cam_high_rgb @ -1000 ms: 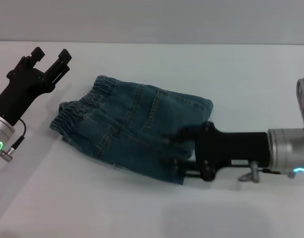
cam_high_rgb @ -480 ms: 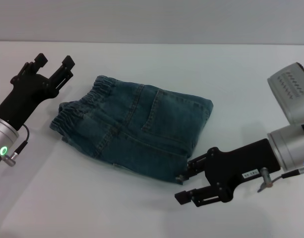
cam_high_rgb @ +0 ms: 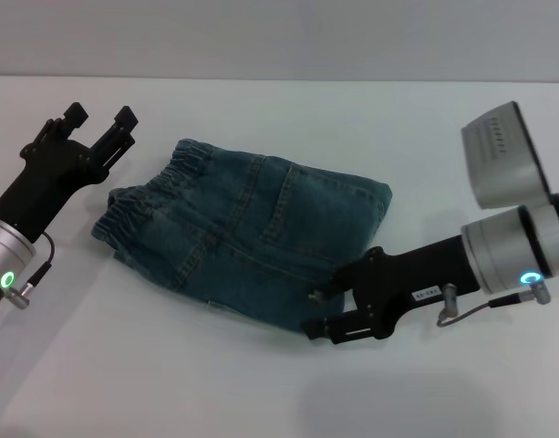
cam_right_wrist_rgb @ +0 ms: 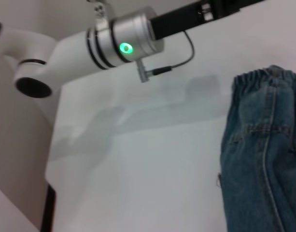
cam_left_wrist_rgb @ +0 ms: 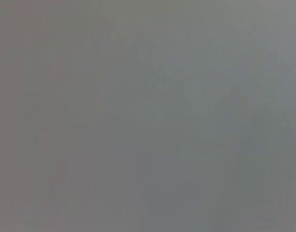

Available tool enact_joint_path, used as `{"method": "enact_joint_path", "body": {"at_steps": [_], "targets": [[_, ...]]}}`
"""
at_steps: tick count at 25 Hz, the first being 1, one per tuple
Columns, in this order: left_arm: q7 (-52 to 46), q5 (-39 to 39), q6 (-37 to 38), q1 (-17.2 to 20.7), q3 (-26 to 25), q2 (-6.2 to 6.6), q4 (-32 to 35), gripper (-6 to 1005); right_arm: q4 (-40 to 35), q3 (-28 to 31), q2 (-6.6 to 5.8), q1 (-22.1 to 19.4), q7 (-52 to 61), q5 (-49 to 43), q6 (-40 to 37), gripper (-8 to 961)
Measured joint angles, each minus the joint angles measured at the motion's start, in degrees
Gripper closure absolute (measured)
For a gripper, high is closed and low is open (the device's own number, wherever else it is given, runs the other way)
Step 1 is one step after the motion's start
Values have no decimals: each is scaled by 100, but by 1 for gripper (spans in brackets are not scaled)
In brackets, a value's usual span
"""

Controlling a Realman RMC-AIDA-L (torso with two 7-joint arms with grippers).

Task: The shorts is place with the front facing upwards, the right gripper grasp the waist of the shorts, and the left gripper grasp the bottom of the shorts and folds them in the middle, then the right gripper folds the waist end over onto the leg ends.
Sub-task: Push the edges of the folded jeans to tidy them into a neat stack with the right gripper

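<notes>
The blue-green denim shorts (cam_high_rgb: 247, 237) lie folded lengthwise in the middle of the white table. The gathered waist (cam_high_rgb: 147, 196) is at the left and the leg ends (cam_high_rgb: 366, 228) are at the right. My right gripper (cam_high_rgb: 323, 303) is open at the near right corner of the shorts, by the leg hems, with its fingers on either side of that corner. My left gripper (cam_high_rgb: 98, 114) is open and raised above the table, just left of the waist and apart from it. In the right wrist view the shorts (cam_right_wrist_rgb: 263, 159) and their waist (cam_right_wrist_rgb: 266, 77) lie at the right. The left wrist view is plain grey.
The white table (cam_high_rgb: 170, 383) extends around the shorts on all sides. A grey wall runs along its far edge. The right arm's grey housing (cam_high_rgb: 502, 155) hangs over the table's right side. The left arm's silver wrist with its green light (cam_right_wrist_rgb: 126, 41) shows in the right wrist view.
My right gripper came off the shorts' right end, drew back toward the near right, and has now moved in again to the near right corner. My left gripper stayed almost in place.
</notes>
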Motion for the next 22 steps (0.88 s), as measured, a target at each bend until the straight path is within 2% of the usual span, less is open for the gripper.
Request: {"method": "enact_joint_path", "body": {"at_steps": [7, 18, 22], "targets": [[0, 0, 0, 3, 0, 0, -1, 167, 7, 14, 70, 64, 163, -237, 428, 474], [0, 0, -65, 42, 1, 9, -1, 167, 11, 102, 41, -127, 289, -248, 1539, 475], [0, 0, -83, 43, 1, 15, 5, 167, -124, 308, 25, -252, 257, -248, 1410, 475]]}}
